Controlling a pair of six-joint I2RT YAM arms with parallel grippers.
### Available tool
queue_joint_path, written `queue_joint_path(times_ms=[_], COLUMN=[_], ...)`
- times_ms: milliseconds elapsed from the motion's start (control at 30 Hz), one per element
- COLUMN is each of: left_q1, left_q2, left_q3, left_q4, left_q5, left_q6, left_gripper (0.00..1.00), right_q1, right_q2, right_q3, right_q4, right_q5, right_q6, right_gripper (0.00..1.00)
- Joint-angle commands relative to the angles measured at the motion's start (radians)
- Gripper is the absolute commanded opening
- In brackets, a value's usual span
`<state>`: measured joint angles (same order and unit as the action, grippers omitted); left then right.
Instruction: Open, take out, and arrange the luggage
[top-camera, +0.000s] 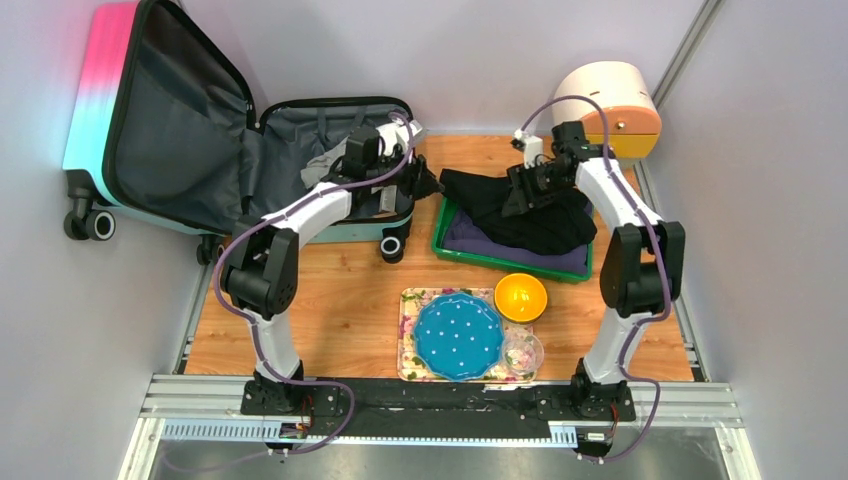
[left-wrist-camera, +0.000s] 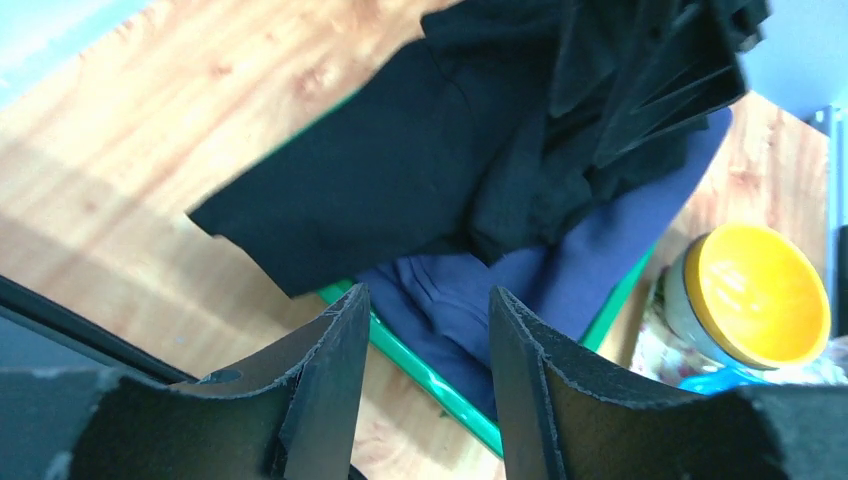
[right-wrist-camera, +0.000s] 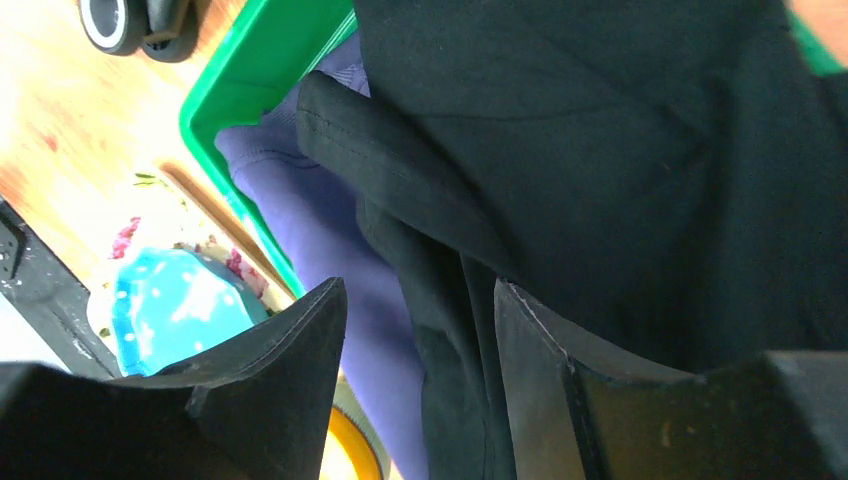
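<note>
Luggage (top-camera: 200, 130) sits open at the back-left of the worktop, lid propped up. A black top (top-camera: 530, 215) and a navy piece (top-camera: 470, 237) are piled in the green tray (top-camera: 441, 240), so I'd call that part sorted. My left hand (left-wrist-camera: 430, 300) and right hand (right-wrist-camera: 420, 290) are both spread open, holding nothing. Something grey (top-camera: 322, 165) looks left inside the luggage.

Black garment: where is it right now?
Top view, right of centre: the black garment lies over a blue cloth in the green tray, right of the luggage.
</note>
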<state>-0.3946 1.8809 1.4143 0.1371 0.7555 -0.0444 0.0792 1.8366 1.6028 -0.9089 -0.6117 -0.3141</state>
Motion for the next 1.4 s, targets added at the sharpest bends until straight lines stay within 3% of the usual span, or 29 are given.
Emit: queue_joint_path(times_ms=[0,133,333,400,433,533,633,733,833,1133,1367], left_q1=[0.052,0.120,0.264,0.302,0.336,0.379,0.389,0.389,0.389,0.381,0.381], left_q2=[-0.065,-0.106,-0.147,-0.151,-0.149,-0.126,-0.082,-0.031,0.003,0.159,0.159], left_q3=[-0.049,-0.032,0.034,0.043,0.052,0.087,0.132,0.178,0.173,0.256,0.216], left_q4=[0.002,-0.075,-0.197,-0.211,-0.215,-0.255,-0.326,-0.383,-0.341,-0.300,-0.188], left_q5=[0.070,0.059,-0.059,-0.134,-0.157,-0.228,-0.234,-0.240,-0.237,-0.225,-0.093], left_q6=[-0.063,-0.065,-0.038,-0.031,-0.028,0.024,0.148,0.213,0.206,-0.006,-0.214], left_gripper=[0.54,0.50,0.52,0.57,0.58,0.61,0.62,0.70,0.80,0.82,0.83], right_q1=[0.051,0.091,0.137,0.140,0.145,0.142,0.122,0.099,0.091,0.082,0.080], right_q2=[0.053,0.050,-0.016,-0.013,-0.008,-0.002,-0.008,-0.016,-0.019,-0.037,-0.046], right_q3=[0.043,0.019,-0.070,-0.052,-0.020,0.052,0.118,0.190,0.235,0.198,0.187], right_q4=[0.054,-0.048,-0.109,-0.169,-0.191,-0.225,-0.217,-0.188,-0.180,-0.167,-0.170], right_q5=[0.040,-0.009,-0.054,-0.071,-0.082,-0.057,-0.054,-0.060,-0.047,0.000,0.020], right_q6=[-0.002,-0.060,-0.111,-0.135,-0.144,-0.128,-0.088,-0.046,-0.034,-0.019,-0.028], right_gripper=[0.59,0.27,0.15,0.20,0.35,0.54,0.60,0.63,0.63,0.62,0.62])
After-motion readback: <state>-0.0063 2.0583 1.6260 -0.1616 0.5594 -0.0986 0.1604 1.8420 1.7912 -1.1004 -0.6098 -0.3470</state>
